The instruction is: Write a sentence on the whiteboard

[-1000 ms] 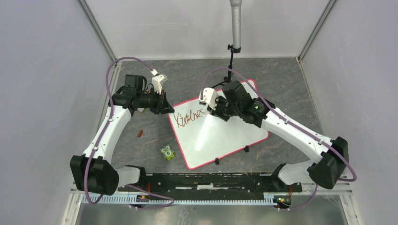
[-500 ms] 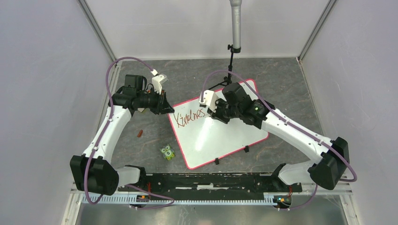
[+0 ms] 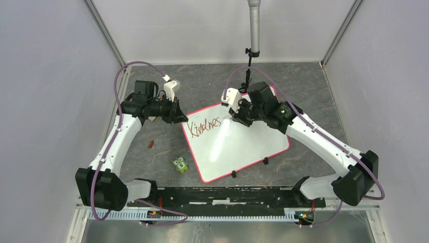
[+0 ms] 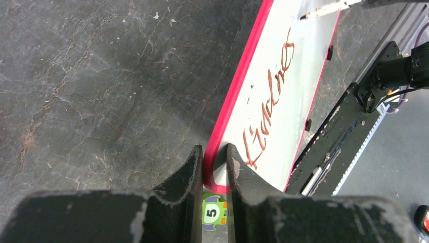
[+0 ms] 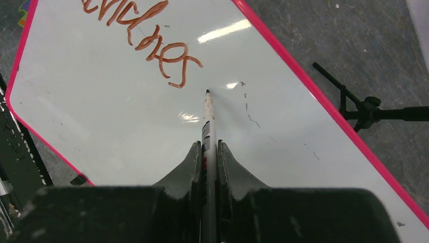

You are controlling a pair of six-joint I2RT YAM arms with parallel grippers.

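My right tool (image 5: 208, 147) is clamped on a thin white marker (image 5: 208, 109), its tip just right of the brownish-red handwritten sentence (image 5: 152, 48) on the large red-framed whiteboard (image 3: 238, 147) lying on the desk (image 3: 313, 91); my left tool (image 4: 212, 152) pinches its left corner.

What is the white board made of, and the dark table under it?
The whiteboard looks like smooth, glossy coated board: glare shines off it. Its pink rim is probably plastic. The table looks like matte dark grey stone or a stone-print mat, with crack-like veins; I cannot tell which.
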